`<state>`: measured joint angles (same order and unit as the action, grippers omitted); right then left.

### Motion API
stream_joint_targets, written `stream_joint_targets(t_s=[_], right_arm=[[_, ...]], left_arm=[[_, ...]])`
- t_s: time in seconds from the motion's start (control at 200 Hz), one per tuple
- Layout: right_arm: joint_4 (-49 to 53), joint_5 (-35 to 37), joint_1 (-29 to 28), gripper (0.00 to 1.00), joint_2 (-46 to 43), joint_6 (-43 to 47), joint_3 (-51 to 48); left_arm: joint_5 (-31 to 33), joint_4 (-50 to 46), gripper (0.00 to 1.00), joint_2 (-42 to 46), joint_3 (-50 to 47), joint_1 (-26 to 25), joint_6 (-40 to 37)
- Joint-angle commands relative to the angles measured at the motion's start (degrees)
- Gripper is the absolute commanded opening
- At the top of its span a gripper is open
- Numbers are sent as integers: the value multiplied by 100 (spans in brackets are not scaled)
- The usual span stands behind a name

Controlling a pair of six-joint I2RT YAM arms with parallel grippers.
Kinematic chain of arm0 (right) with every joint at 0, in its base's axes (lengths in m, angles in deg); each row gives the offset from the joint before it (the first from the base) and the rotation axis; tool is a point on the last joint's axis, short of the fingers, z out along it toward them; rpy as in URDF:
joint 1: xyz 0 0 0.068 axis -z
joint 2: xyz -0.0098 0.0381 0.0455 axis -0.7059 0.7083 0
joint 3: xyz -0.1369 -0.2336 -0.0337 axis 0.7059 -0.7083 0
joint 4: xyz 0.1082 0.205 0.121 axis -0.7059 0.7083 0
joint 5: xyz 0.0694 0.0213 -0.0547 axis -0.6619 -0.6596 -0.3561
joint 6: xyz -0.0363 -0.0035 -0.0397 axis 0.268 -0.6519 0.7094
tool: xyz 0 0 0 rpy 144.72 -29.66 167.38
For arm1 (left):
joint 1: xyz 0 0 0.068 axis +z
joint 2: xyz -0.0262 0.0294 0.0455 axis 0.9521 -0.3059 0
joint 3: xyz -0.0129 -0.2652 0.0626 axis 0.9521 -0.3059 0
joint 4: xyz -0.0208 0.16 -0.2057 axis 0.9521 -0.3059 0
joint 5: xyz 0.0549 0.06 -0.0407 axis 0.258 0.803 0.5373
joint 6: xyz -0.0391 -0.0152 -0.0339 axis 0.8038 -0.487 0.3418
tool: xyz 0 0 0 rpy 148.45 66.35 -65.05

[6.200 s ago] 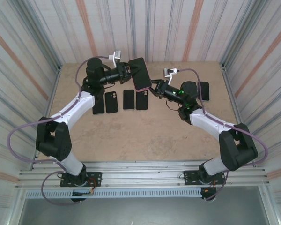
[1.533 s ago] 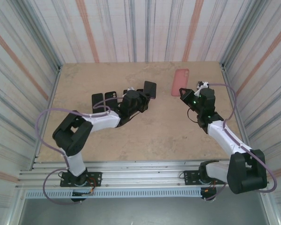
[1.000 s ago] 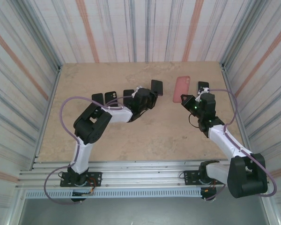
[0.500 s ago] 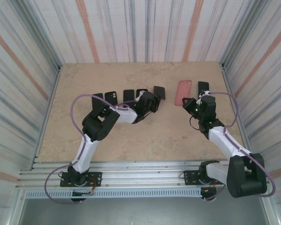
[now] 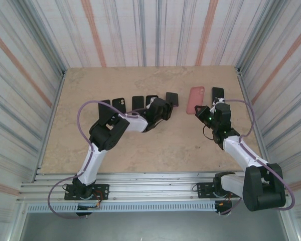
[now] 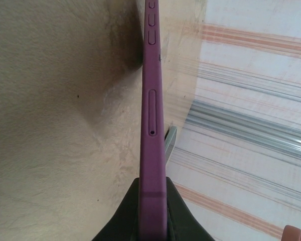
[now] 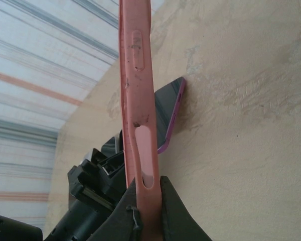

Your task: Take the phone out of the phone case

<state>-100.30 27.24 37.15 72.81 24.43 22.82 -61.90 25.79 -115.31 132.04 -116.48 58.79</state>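
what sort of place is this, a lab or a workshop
Probably a purpose-built robot test cell, not a workshop: striped walls box in a tan table, two arms are bolted to a metal rail, and phones lie in a row.

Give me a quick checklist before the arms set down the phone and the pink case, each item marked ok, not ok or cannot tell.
1. Phone out of case: ok. The purple phone and the pink case are held apart.
2. Grip of the left gripper on the purple phone's end: ok, shut on it.
3. Grip of the right gripper on the pink case's end: ok, shut on it.
4. Bare table right of the row of dark phones for a set-down: ok.
5. Purple phone's far end touching the table: cannot tell.
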Motion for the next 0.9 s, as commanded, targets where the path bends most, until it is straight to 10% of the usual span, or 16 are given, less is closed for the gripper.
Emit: stream_joint_targets(t_s=[0.0,0.897], right_arm=[[-75,-3,36,4,15,-30,-75],[-203,29,36,4,115,-38,-279]], left_arm=[[-116,-108,10,-110,182,-62,112],[-401,-1384,48,73,328,-167,540]])
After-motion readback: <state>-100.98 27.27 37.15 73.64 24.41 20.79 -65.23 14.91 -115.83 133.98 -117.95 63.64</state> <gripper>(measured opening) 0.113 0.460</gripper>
